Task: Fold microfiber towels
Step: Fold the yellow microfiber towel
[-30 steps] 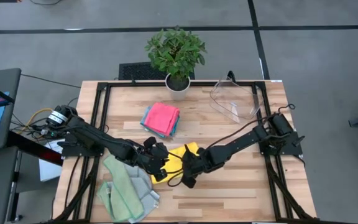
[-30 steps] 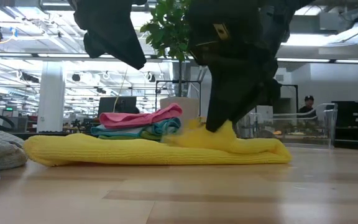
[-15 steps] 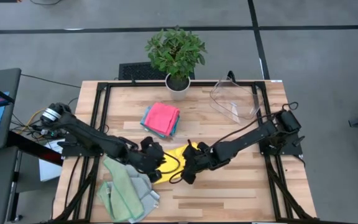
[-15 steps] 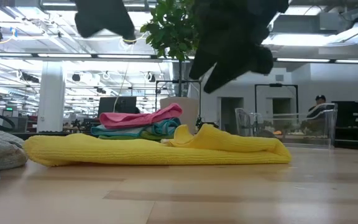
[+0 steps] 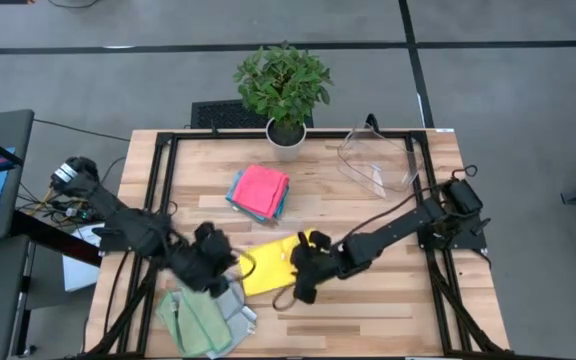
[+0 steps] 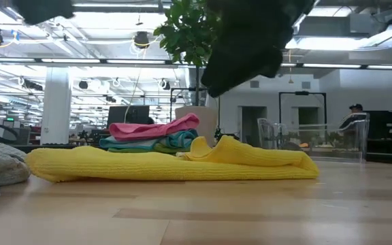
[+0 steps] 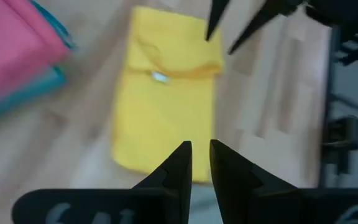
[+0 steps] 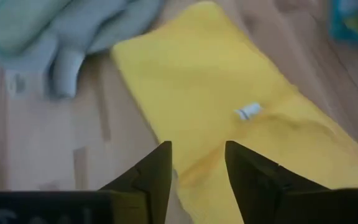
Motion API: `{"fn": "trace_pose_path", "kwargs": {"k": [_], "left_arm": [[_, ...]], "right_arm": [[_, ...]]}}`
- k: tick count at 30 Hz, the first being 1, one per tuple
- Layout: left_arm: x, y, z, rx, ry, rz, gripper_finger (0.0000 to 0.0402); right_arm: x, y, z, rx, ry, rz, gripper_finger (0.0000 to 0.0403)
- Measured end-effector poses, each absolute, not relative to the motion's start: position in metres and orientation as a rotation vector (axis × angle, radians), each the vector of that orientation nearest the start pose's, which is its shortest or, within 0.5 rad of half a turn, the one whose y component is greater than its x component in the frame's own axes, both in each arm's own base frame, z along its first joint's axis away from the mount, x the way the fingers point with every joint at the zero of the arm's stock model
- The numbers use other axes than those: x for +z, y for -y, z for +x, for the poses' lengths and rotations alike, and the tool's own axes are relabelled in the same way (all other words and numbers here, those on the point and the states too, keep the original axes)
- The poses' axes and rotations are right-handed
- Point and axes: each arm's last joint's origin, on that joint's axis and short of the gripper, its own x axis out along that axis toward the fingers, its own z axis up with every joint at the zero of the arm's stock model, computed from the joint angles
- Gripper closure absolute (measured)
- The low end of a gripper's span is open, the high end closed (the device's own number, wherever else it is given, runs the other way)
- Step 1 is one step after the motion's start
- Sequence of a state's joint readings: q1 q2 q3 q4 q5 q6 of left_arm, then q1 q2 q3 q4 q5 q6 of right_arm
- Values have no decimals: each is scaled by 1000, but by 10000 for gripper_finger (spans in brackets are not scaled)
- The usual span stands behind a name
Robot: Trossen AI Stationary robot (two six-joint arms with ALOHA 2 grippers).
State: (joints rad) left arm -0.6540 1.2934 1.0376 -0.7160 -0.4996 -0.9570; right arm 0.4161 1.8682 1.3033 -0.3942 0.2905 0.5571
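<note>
A yellow microfiber towel (image 5: 268, 268) lies folded into a long strip in the middle of the table, flat on the wood (image 6: 169, 165), with a small white tag (image 8: 248, 112) on top. My right gripper (image 5: 304, 276) hovers open just above the strip's right end (image 8: 197, 155) and touches nothing. My left gripper (image 5: 215, 268) is shut and empty (image 7: 199, 155), raised off the strip's left end. A folded pink towel on teal ones (image 5: 260, 190) is stacked behind. Sage green and grey towels (image 5: 203, 312) lie heaped at the near left.
A potted plant (image 5: 283, 85) stands at the far edge. A clear plastic bin (image 5: 378, 160) lies at the far right. The black frame rails (image 5: 163, 190) run along both sides of the table. Bare wood (image 5: 368, 310) shows to the near right.
My right gripper has let go of the yellow towel's raised right end and risen a little, rolling its wrist. That end has dropped back onto the strip. My left gripper has drawn back toward the table's left edge and upward, off the towel, which stays where it was.
</note>
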Motion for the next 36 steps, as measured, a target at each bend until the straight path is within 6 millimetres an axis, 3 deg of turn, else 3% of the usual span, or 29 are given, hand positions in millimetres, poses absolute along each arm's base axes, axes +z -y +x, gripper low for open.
{"fn": "trace_pose_path", "kwargs": {"k": [5, 10, 18, 24, 30, 36], "left_arm": [[236, 165, 191, 313, -757, -529, 354], [224, 168, 182, 423, -640, -693, 352], [240, 165, 175, 411, -568, -817, 324], [252, 160, 169, 347, -591, -799, 317], [263, 153, 162, 276, -599, -738, 317], [272, 146, 155, 231, -597, -677, 317]], "right_arm": [[207, -159, 368, -3, -796, 26, 227], [216, -157, 381, 147, -663, -76, 201], [185, -177, 405, 279, -642, -185, 166], [174, -192, 444, 258, -642, -217, 173], [156, -194, 478, 183, -756, -258, 174], [132, -195, 494, 150, -889, -241, 175]]}}
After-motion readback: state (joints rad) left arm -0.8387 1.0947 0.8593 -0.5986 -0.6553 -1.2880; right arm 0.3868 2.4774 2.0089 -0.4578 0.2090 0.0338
